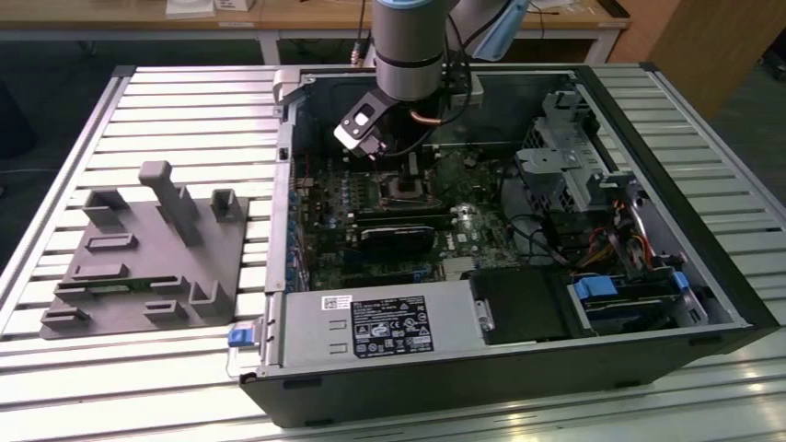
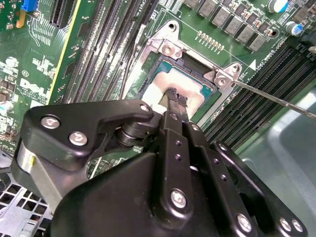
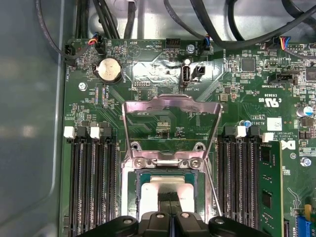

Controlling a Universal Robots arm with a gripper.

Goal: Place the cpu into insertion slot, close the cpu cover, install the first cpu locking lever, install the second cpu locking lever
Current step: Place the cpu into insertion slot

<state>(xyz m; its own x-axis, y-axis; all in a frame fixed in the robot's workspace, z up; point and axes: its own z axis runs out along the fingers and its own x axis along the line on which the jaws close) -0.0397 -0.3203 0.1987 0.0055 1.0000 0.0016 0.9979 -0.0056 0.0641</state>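
The cpu (image 3: 152,190) is judged seated in the insertion slot (image 3: 139,174) beneath closed jaws; the raised cpu cover (image 3: 170,102) is not yet lowered.

The cpu (image 3: 167,183) shows dull silver-grey, the cpu cover (image 3: 170,102) bright silver, the motherboard (image 3: 148,64) green with black slots (image 3: 91,182), the gripper (image 3: 170,198) matte black.

Black printed label (image 1: 390,329) on power supply (image 1: 301,348); motherboard (image 3: 237,84) silkscreen, some of it legible.
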